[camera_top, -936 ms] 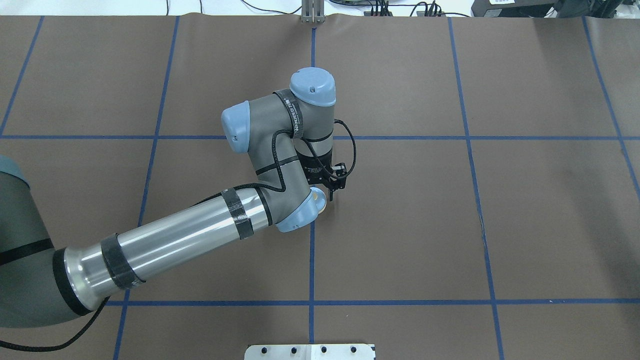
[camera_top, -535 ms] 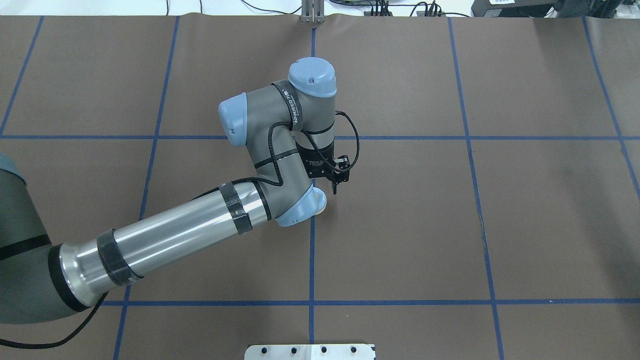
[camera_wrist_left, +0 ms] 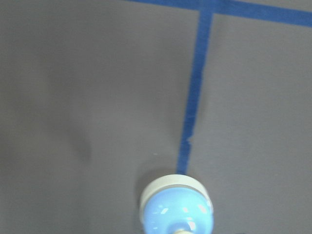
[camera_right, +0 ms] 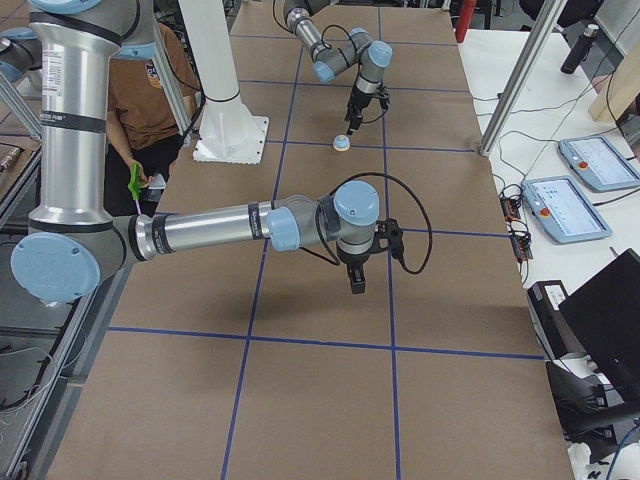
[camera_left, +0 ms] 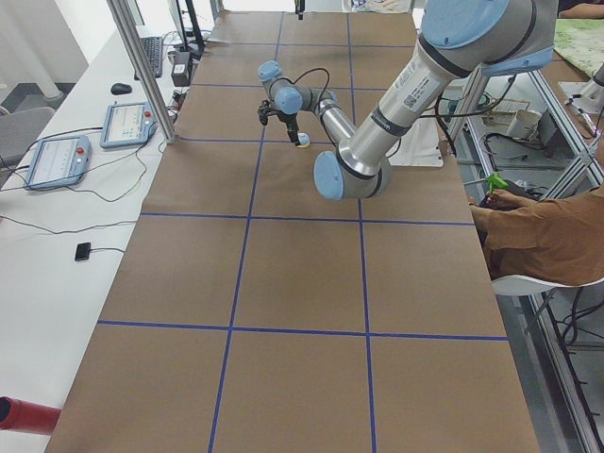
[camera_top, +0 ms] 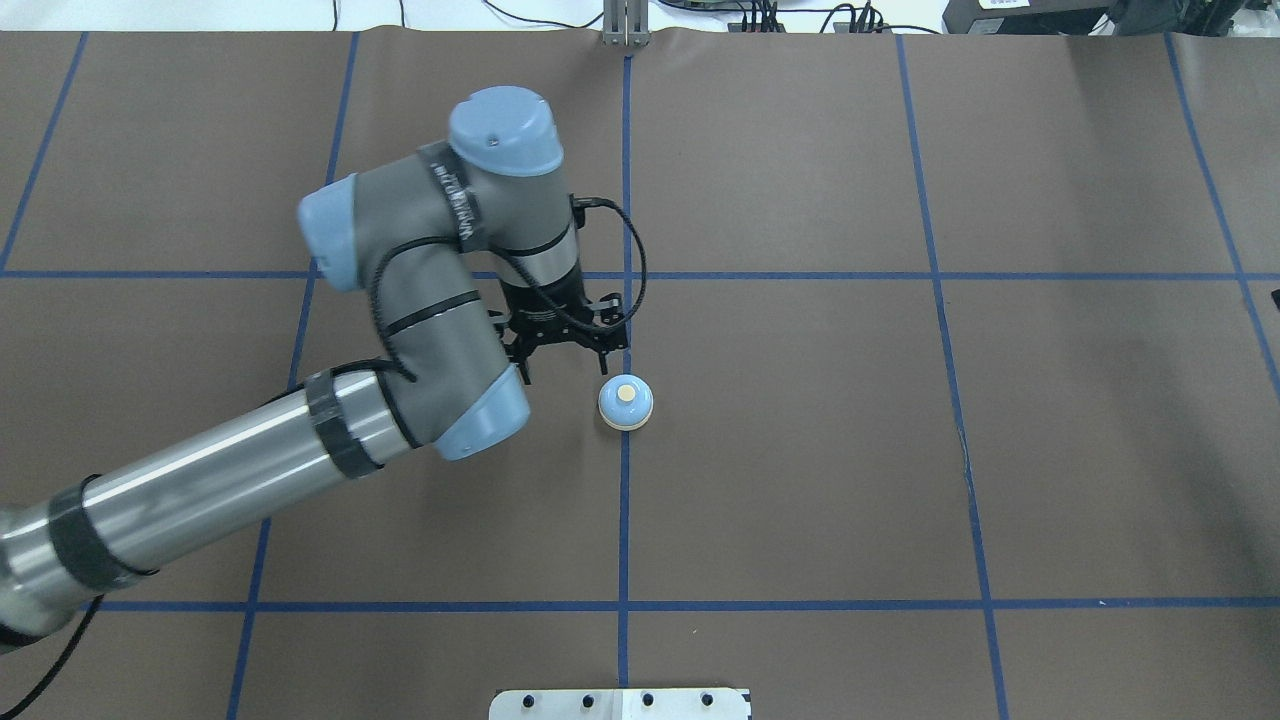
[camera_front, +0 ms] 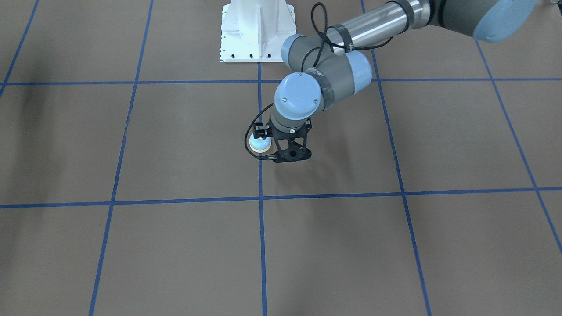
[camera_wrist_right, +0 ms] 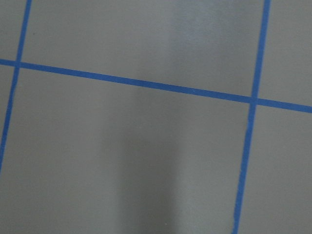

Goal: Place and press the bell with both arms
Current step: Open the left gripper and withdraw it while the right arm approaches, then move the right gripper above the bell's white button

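The light-blue bell (camera_top: 626, 403) with its cream button stands upright on the brown table, on a blue tape line. It also shows in the front view (camera_front: 260, 143) and at the bottom edge of the left wrist view (camera_wrist_left: 176, 210). My left gripper (camera_top: 564, 372) is open and empty. It hangs just to the left of the bell, apart from it. My right gripper (camera_right: 357, 280) shows only in the exterior right view, well above bare table far from the bell. I cannot tell whether it is open or shut.
The white bolted pedestal (camera_front: 257, 30) stands at the robot's side of the table. An operator (camera_right: 150, 90) sits beside it. Tablets (camera_right: 585, 160) lie on a side bench. Blue tape lines (camera_wrist_right: 146, 84) grid the table.
My left arm has swung left and back from the bell, which its wrist half hid before. The bell now stands in full view, where it was.
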You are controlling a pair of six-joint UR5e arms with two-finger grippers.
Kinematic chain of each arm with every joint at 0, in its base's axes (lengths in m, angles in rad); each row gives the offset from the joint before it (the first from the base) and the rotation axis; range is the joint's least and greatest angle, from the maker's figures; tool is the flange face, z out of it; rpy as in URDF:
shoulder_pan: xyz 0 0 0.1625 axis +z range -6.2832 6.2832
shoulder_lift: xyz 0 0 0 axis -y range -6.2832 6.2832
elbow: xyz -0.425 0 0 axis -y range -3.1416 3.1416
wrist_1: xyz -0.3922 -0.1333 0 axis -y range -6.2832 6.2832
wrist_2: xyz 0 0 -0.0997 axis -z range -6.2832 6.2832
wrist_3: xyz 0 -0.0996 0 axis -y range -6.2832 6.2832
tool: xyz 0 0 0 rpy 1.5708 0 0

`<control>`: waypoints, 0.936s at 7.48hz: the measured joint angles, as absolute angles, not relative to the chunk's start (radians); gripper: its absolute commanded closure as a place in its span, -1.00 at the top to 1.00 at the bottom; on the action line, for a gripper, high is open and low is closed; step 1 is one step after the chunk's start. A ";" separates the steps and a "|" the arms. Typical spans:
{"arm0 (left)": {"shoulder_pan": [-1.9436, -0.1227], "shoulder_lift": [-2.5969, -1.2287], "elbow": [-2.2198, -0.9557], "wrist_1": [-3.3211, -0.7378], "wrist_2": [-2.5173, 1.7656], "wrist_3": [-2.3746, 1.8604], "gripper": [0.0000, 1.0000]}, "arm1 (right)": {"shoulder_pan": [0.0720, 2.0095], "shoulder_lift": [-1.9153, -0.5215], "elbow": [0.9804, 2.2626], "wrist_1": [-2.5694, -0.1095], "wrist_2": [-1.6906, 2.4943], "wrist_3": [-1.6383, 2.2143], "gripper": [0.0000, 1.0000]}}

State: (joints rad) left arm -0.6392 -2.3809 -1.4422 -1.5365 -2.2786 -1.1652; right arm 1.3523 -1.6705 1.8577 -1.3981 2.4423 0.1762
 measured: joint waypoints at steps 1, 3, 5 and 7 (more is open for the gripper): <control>-0.650 -2.267 -1.562 -1.535 -2.279 -1.123 0.77 | 1.287 -1.664 1.875 -1.357 2.443 0.270 0.99; -0.694 -2.042 -1.768 -1.533 -2.280 -1.011 0.77 | 1.141 -1.601 1.917 -1.306 2.416 0.557 0.86; -0.762 -1.841 -1.916 -1.535 -2.280 -0.890 0.78 | 0.934 -1.480 1.956 -1.294 2.270 0.914 -0.68; -0.838 -1.705 -1.979 -1.536 -2.279 -0.772 0.84 | 0.683 -1.321 1.951 -1.345 2.055 1.169 -1.00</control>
State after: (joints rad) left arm -0.8381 -1.7045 -1.9788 -1.5363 -2.2789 -0.7722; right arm 0.6828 -1.3211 1.9510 -1.3454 2.0552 1.1694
